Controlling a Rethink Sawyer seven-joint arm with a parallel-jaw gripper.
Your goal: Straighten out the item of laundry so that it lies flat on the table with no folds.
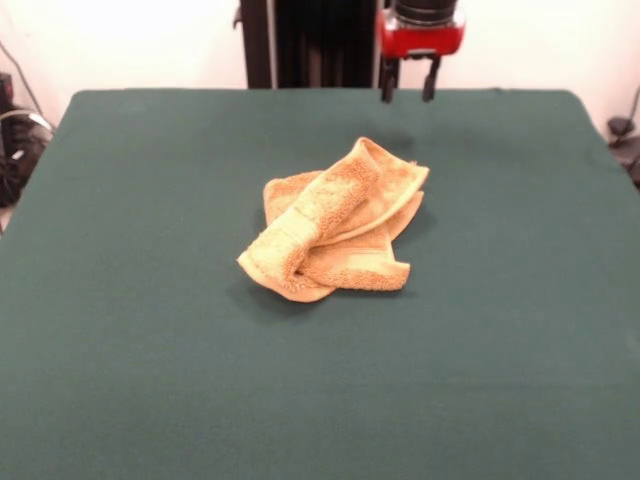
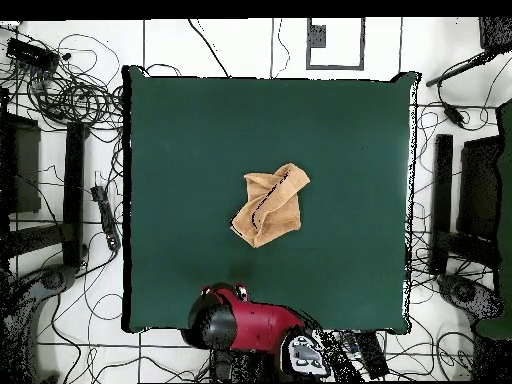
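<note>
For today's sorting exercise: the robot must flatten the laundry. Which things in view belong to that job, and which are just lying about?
Belongs to the job:
towel, crumpled
table
gripper, open, raised

Just lying about:
cables on the floor

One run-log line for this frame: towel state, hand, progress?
towel: crumpled, folded over itself near table centre | hand: open, empty, raised at far edge, clear of towel | progress: flattening not yet done

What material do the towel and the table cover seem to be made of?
The towel looks like golden-orange terry cloth: its surface is fuzzy and looped, with a flatter woven band near one edge, and it lies in soft, thick folds. The table seems covered in plain dark green fabric, matte and smooth, without shine; whether it is felt or a woven cloth cannot be told.
</note>
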